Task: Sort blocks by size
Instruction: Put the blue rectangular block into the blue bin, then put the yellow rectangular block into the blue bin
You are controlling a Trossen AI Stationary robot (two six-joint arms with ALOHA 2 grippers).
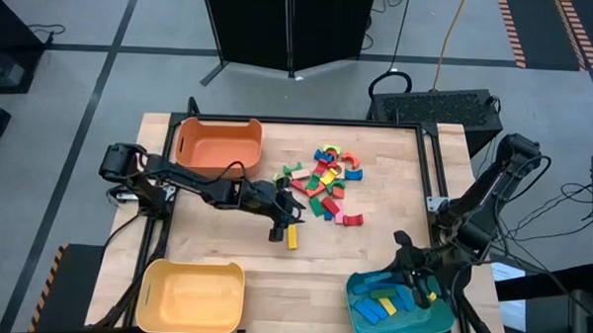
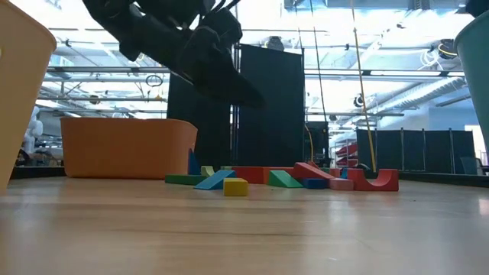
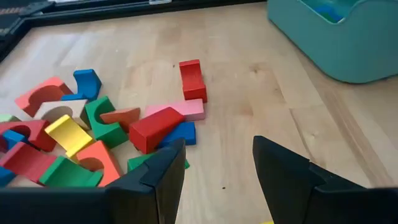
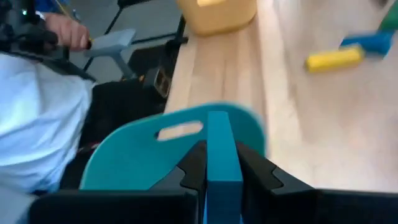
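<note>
A pile of painted blocks [image 1: 321,182] lies on the wooden table's far middle; the left wrist view shows it as red, blue, green and yellow pieces [image 3: 93,134]. A yellow block [image 1: 293,236] lies alone on the table nearer the front. My left gripper [image 3: 217,168] hangs open above the table beside that block [image 2: 235,186], pointing at the pile, with nothing between its fingers. My right gripper [image 4: 221,168] is over the teal bin [image 1: 357,287] at the near right, shut on a blue bar block [image 4: 219,143]. My right gripper pinches the blue bar's two long side faces [image 4: 217,158] between its two fingers. The bar lies along the fingers and sticks out past their tips. It is lifted clear, above the teal bin's wall [image 4: 143,155].
An orange bin [image 1: 218,146] stands at the far left and a yellow bin [image 1: 191,296] at the near left. The teal bin holds blue, green and yellow blocks [image 1: 386,306]. A person's white sleeve [image 4: 37,124] shows beyond the table's edge. Bare wood lies between pile and bins.
</note>
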